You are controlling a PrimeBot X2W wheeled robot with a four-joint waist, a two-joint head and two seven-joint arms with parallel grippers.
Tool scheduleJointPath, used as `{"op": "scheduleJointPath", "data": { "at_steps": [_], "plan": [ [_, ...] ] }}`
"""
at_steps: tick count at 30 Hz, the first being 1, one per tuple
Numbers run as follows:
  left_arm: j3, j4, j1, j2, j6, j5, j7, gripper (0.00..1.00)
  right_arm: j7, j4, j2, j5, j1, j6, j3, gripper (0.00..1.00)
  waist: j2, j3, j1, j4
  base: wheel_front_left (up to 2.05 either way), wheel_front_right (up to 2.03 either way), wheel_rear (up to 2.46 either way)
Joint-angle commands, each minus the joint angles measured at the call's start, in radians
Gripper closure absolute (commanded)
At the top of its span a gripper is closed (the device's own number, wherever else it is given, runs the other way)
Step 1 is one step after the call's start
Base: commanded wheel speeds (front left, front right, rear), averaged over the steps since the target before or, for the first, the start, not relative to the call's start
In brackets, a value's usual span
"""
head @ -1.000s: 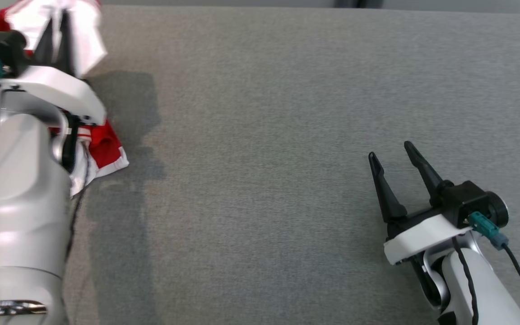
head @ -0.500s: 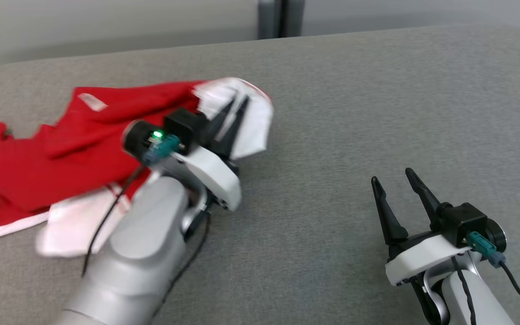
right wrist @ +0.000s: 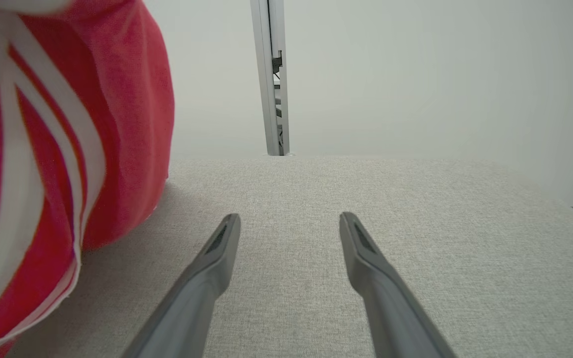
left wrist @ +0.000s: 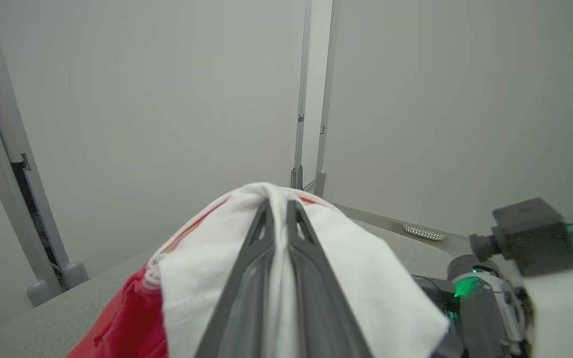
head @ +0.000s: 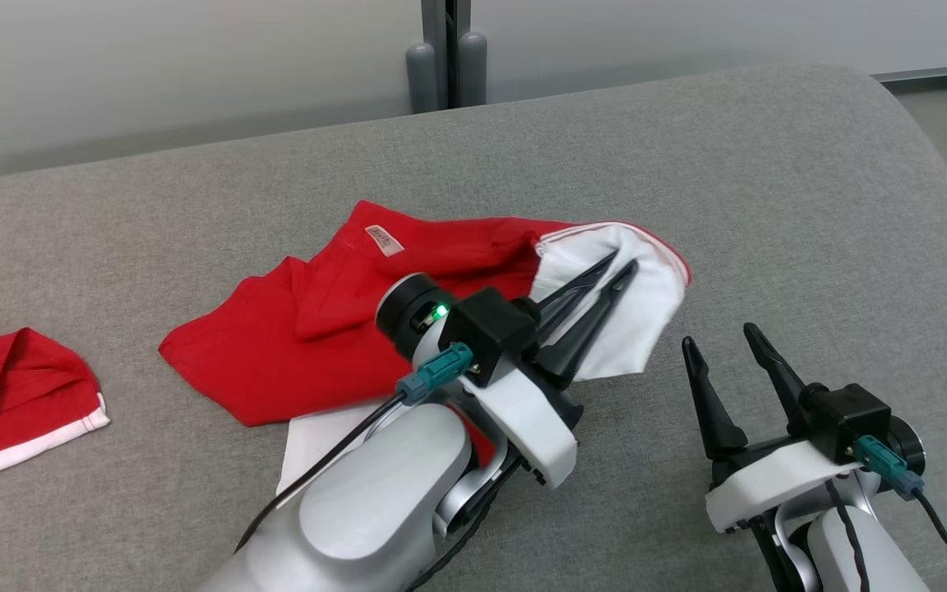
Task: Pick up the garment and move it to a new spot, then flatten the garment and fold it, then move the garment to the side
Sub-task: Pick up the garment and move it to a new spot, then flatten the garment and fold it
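Left end effector (head: 624, 261) tight on white edge of garment (head: 309, 345), now far nearer the wide, empty right end effector (head: 718, 335)

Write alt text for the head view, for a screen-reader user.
The robot's left hand is shut on the white part of a red garment that lies crumpled on a grey padded surface. The right hand is open and empty at lower right. A second red cloth lies at the left edge.
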Motion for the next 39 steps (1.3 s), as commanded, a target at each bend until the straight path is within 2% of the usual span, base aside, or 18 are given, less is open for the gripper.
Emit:
{"op": "scheduleJointPath", "data": {
  "at_steps": [1,2,3,7,11,19,29,34,39],
  "plan": [
    [0.008,0.014,0.027,0.009,0.016,0.007,-0.004,1.0,0.0,-0.002,-0.004,0.005,0.009,0.0,-0.006,0.0,-0.0001,-0.003,0.0,0.002,0.0,0.0,0.0],
    [0.018,0.022,0.031,0.009,0.027,0.016,-0.003,0.58,0.0,-0.002,-0.004,0.006,0.008,0.0,-0.01,0.0,-0.0001,-0.004,0.0,0.004,0.0,0.0,0.0],
    [0.029,0.036,0.035,0.009,0.038,0.027,-0.003,0.0,0.0,-0.003,-0.004,0.007,0.007,0.0,-0.012,0.0,-0.0001,-0.005,0.0,0.006,0.0,0.0,0.0],
    [0.106,0.101,0.086,0.007,0.068,0.075,-0.003,0.0,0.0,-0.007,-0.004,0.003,0.005,0.0,-0.02,0.0,-0.0001,-0.014,0.0,0.019,0.0,0.0,0.0],
    [0.242,0.139,0.171,0.015,0.087,0.11,-0.003,0.0,0.0,-0.013,-0.004,0.001,0.018,0.0,-0.034,0.0,-0.0001,-0.027,0.0,0.039,0.0,0.0,0.0],
    [0.502,0.063,0.381,0.041,0.087,0.228,-0.003,0.0,0.0,-0.019,-0.005,-0.01,0.044,0.0,-0.049,0.0,-0.0001,-0.063,0.0,0.081,0.0,0.0,0.0],
    [0.795,-0.083,0.648,0.024,0.06,0.342,-0.003,0.0,0.0,-0.005,-0.004,-0.014,0.091,0.0,-0.024,0.0,-0.0001,-0.123,0.0,0.113,0.0,0.0,0.0],
    [0.875,-0.123,0.735,0.012,0.042,0.378,-0.003,0.0,0.0,-0.002,-0.005,-0.013,0.104,0.0,0.003,0.0,-0.0001,-0.131,0.0,0.116,0.0,0.0,0.0],
    [0.878,-0.129,0.747,0.006,0.025,0.384,-0.003,0.0,0.0,0.002,-0.005,-0.014,0.092,0.0,0.032,0.0,-0.0001,-0.116,0.0,0.131,0.0,0.0,0.0]
  ]
}}
